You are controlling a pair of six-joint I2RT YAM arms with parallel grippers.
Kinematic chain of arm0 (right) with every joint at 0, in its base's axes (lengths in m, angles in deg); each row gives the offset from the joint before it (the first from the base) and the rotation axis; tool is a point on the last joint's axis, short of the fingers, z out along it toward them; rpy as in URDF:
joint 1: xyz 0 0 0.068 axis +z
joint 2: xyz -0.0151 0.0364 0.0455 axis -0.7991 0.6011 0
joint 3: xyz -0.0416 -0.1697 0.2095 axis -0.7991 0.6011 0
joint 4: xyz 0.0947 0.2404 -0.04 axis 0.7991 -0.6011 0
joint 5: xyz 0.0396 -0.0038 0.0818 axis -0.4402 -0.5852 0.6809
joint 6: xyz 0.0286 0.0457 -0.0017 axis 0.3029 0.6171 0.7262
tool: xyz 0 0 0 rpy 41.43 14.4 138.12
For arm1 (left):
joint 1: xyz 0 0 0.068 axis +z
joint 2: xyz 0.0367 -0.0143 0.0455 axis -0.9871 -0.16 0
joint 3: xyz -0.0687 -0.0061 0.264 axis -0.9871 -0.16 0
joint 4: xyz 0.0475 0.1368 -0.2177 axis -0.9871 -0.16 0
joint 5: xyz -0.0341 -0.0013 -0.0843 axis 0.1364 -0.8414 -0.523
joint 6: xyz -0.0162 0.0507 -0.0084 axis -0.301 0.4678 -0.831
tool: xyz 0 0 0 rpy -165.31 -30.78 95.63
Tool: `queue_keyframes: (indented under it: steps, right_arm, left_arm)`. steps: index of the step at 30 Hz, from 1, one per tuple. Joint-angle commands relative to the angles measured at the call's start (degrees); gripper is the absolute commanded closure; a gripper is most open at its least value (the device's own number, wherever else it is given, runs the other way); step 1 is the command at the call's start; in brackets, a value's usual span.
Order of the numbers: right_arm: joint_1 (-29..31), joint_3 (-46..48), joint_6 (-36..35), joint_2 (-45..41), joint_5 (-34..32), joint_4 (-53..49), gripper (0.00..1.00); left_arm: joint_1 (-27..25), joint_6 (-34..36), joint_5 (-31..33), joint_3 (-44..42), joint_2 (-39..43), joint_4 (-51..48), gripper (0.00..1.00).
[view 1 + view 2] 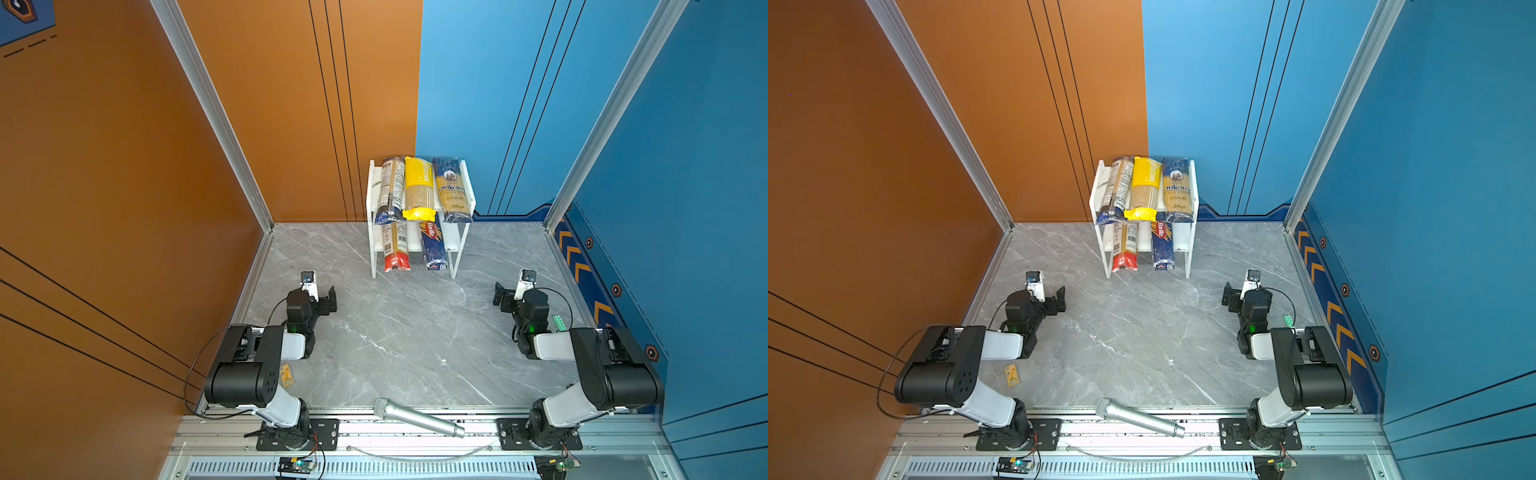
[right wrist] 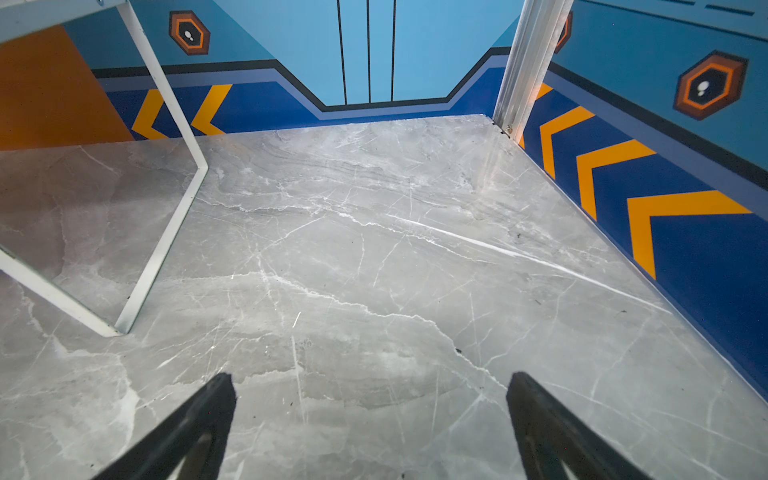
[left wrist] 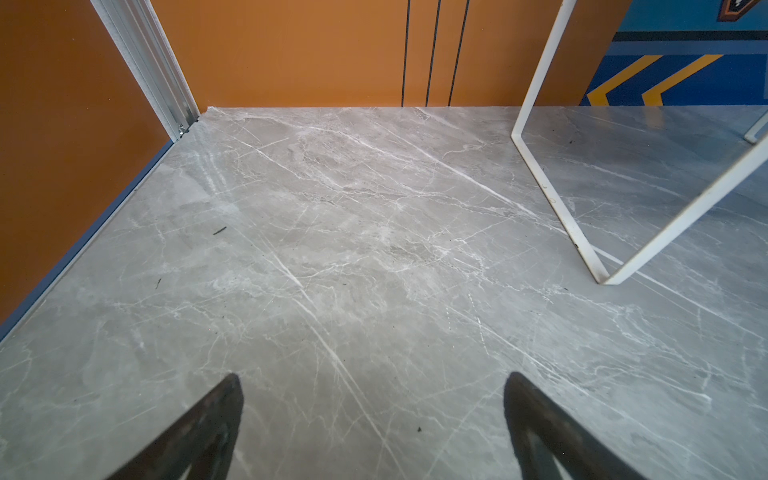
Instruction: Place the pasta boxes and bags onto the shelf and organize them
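**All five packs on shelf, both grippers wide and empty**

Left gripper point(image 1: 330, 301): jaws spread wide, nothing between them, only bare marble table point(image 1: 395, 340) below. Right gripper point(image 1: 500, 297): same, wide and empty.

The shelf point(image 1: 372, 253) stands ahead of both grippers and between them, to the left gripper's right and the right gripper's left, apart from both.

- **Top tier:** three packs lie side by side. The clear pack with dark-blue ends point(image 1: 390, 189) is on the left gripper's side, the yellow pack point(image 1: 419, 187) is in the middle, and the dark-blue Ankara pack point(image 1: 452, 189) is on the right gripper's side.
- **Lower tier:** the red-ended pack point(image 1: 395, 247) and the dark-blue Barilla pack point(image 1: 433, 247). Their near ends stick out past the board toward the grippers.

The silver microphone point(image 1: 417, 417) lies behind both grippers at the table's near edge. Each wrist view shows only the shelf's white leg frame off to one side.
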State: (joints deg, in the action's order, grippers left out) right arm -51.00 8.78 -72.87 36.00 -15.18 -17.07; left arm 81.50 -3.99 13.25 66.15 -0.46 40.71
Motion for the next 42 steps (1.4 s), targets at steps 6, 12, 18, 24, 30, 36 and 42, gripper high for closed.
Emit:
queue_keyframes:
  steps: [6,12,18,24,30,36,42]
  right_arm:
    - [0.0,-0.6,-0.6,0.1,-0.3,-0.9,0.0]
    - [0.0,-0.5,-0.6,0.2,-0.4,-0.9,0.0]
    - [0.0,-0.6,-0.5,0.2,-0.3,-0.9,0.0]
    - [0.0,-0.6,-0.5,0.2,-0.3,-0.9,0.0]
    - [0.0,-0.6,-0.5,0.2,-0.2,-0.8,0.0]
    - [-0.4,-0.6,-0.3,0.2,0.5,-1.0,0.0]
    - [-0.5,-0.6,-0.3,0.2,0.5,-1.0,0.0]
  left_arm:
    - [-0.2,1.1,0.4,0.6,-0.2,-0.3,0.02]
    - [-0.2,1.1,0.4,0.7,-0.2,-0.3,0.02]
    - [-0.2,1.1,0.3,0.7,-0.1,-0.3,0.02]
    - [-0.2,1.1,0.4,0.8,-0.2,-0.3,0.02]
    - [-0.2,1.0,0.4,0.7,-0.1,-0.3,0.02]
    - [-0.2,1.1,0.4,0.7,-0.2,-0.3,0.02]
    - [-0.2,1.0,0.4,0.7,-0.2,-0.3,0.02]
